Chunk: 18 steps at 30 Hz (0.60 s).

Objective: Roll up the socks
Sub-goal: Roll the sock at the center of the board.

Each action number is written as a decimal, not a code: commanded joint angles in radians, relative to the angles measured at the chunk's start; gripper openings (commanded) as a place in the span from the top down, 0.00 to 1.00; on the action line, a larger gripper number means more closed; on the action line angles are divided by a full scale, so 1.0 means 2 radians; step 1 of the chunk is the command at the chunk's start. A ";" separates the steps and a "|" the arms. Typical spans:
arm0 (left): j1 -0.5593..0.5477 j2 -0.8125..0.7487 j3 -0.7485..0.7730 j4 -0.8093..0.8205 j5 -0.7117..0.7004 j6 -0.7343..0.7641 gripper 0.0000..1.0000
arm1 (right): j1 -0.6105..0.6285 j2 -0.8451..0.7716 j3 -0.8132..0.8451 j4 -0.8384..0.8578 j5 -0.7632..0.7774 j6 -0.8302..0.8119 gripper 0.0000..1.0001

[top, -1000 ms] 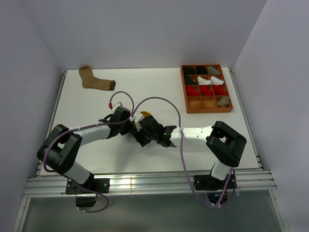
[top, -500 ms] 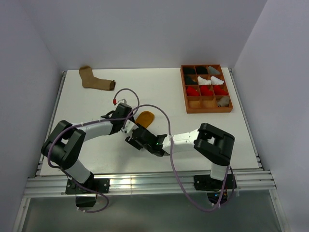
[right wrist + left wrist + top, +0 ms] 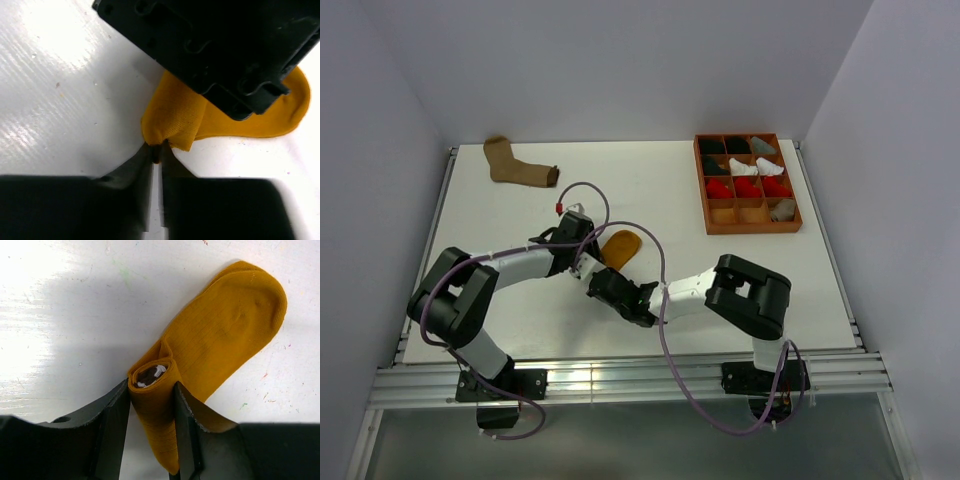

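Note:
The mustard yellow sock (image 3: 225, 335) lies on the white table, its cuff end rolled into a tube with dark and white stripes showing at the core. My left gripper (image 3: 151, 390) is shut on that roll, one finger on each side. In the top view the sock's toe (image 3: 621, 245) pokes out beside the left gripper (image 3: 582, 252). My right gripper (image 3: 159, 151) is shut, pinching a fold at the sock's (image 3: 172, 117) near edge, just below the left gripper's black body (image 3: 215, 45). From above, the right gripper (image 3: 602, 282) sits close in front of the left. A tan sock with a dark cuff (image 3: 518, 166) lies flat at the far left.
An orange compartment tray (image 3: 755, 228) at the far right holds black, white, red and grey rolled bundles. Both arms cross low over the middle of the table, with purple cables looping above them.
My right gripper has moved down, come under the left gripper and shut on the sock's edge. The left gripper shifted slightly back and keeps its hold on the roll.

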State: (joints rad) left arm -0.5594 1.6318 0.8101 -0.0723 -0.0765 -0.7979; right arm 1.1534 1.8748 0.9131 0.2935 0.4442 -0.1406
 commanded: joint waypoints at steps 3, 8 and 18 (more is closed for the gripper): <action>-0.005 0.008 -0.003 -0.052 -0.003 0.023 0.56 | 0.000 0.001 0.017 0.004 -0.020 0.006 1.00; 0.010 -0.020 0.002 -0.056 -0.007 0.021 0.51 | -0.011 -0.033 0.020 -0.029 -0.092 0.031 1.00; 0.046 -0.050 -0.005 -0.053 0.000 -0.028 0.44 | -0.095 -0.063 0.026 -0.069 -0.323 0.109 1.00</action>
State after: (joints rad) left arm -0.4900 1.5799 0.8120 -0.1848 -0.0715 -0.8070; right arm 1.0004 1.7878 0.9268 0.1974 0.0040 0.0051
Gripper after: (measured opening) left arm 0.557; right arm 0.015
